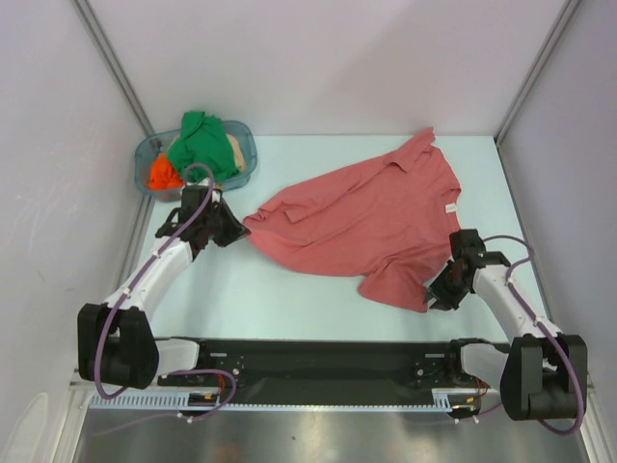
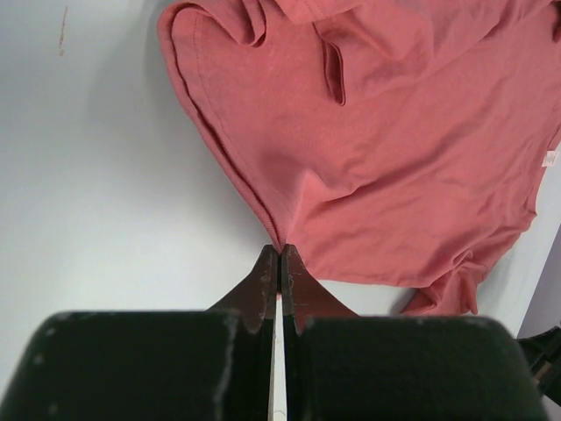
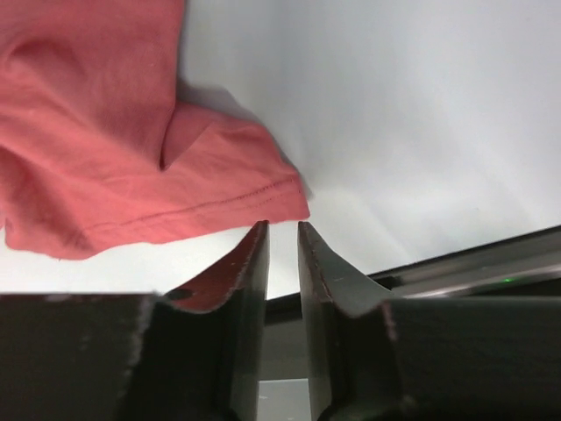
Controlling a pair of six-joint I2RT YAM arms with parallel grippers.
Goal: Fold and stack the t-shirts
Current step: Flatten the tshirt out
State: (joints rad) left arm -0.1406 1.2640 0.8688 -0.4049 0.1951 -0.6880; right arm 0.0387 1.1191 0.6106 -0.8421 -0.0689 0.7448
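The large salmon-red t-shirt [image 1: 366,217] lies crumpled and partly spread on the table, right of centre, with its small white tag [image 1: 449,209] near its right side. My left gripper [image 1: 239,230] is shut on the shirt's left edge; the left wrist view shows the cloth [image 2: 394,158] pinched at the tips of that gripper [image 2: 280,252]. My right gripper [image 1: 436,297] sits at the shirt's near right corner. In the right wrist view its jaws [image 3: 282,226] stand narrowly apart, with the hemmed corner [image 3: 88,132] just beyond the tips and nothing between them. Green [image 1: 202,140], orange [image 1: 164,176] and beige [image 1: 234,154] shirts lie bunched in the tub.
The clear blue-tinted tub [image 1: 249,135] stands at the back left, just behind my left arm. Pale walls close in the table on the left, back and right. A black rail [image 1: 308,362] runs along the near edge and also shows in the right wrist view [image 3: 491,263].
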